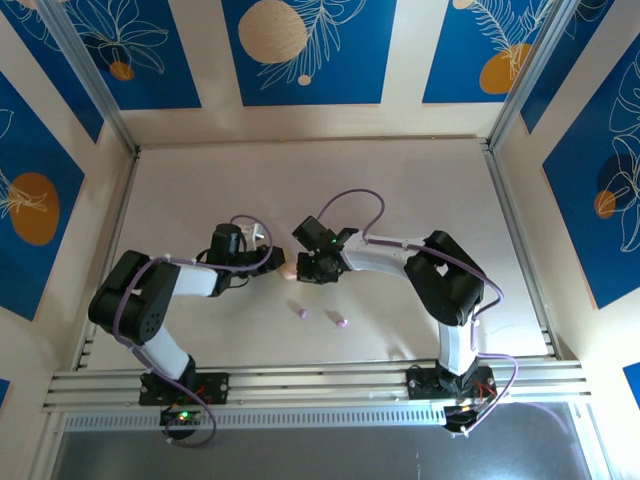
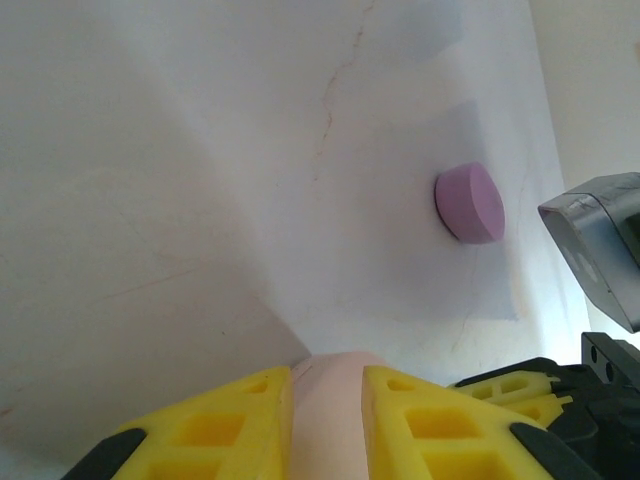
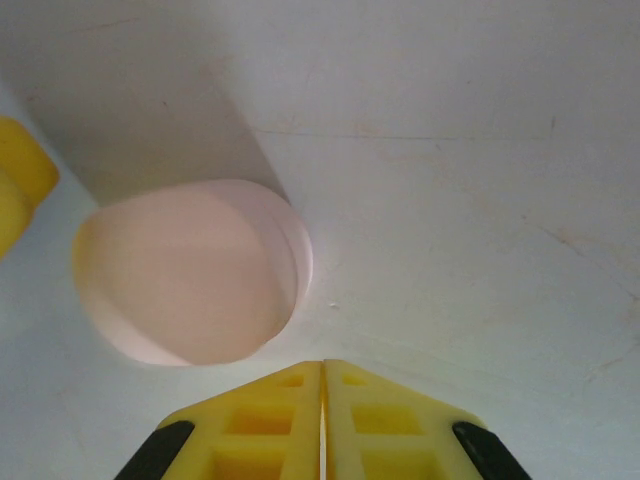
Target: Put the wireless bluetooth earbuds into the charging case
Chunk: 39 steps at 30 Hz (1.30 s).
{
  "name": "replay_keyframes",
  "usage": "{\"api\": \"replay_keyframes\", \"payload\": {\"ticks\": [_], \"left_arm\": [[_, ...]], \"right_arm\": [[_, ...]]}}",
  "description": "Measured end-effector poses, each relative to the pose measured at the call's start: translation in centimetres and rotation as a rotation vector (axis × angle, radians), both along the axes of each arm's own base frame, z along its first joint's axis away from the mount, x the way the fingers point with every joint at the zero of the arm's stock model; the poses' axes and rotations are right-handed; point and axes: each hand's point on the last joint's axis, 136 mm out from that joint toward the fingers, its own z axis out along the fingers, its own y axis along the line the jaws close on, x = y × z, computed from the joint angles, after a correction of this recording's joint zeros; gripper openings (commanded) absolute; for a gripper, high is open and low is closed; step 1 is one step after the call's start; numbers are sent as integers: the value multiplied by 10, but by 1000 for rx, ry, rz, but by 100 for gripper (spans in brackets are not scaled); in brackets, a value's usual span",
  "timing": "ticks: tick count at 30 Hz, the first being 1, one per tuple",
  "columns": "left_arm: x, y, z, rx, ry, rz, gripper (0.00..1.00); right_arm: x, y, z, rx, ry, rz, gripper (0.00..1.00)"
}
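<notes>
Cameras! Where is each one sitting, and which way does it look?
Top external: up high behind the robot, looking down at the table; the left arm and right arm both show.
Left wrist: on the left arm, looking low across the table past the left hand, a pink case between its yellow fingers.
Right wrist: on the right arm, looking low past the shut right hand at the pink case.
Shared: both wrist views show the pink case.

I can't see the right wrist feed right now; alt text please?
A pale pink oval case rests on the white table just ahead and left of the right gripper, whose yellow fingers are shut with nothing between them. One yellow finger of the left gripper pokes in at the left edge beside the case.
</notes>
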Motion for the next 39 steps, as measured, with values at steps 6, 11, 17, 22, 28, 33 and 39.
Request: {"api": "replay_keyframes", "payload": {"ticks": [6, 11, 17, 22, 28, 33, 39], "left_arm": [[-3, -4, 0, 1, 1, -13, 24], [-4, 1, 9, 25, -38, 2, 35], [-6, 26, 46, 61, -190, 98, 74], [-10, 61, 60, 100, -260, 235, 100], [-17, 90, 72, 132, -318, 362, 100], [-24, 112, 84, 148, -373, 453, 100], [-28, 122, 91, 158, -400, 500, 100]], "right_arm": [[-1, -5, -4, -21, -1, -6, 11], [-3, -10, -4, -57, -14, -6, 24], [-3, -2, 10, -93, -59, 49, 41], [4, 11, 29, -122, -129, 108, 53], [5, 19, 23, -184, -144, 178, 53], [8, 22, 10, -233, -127, 211, 52], [15, 30, 11, -244, -136, 230, 50]]}}
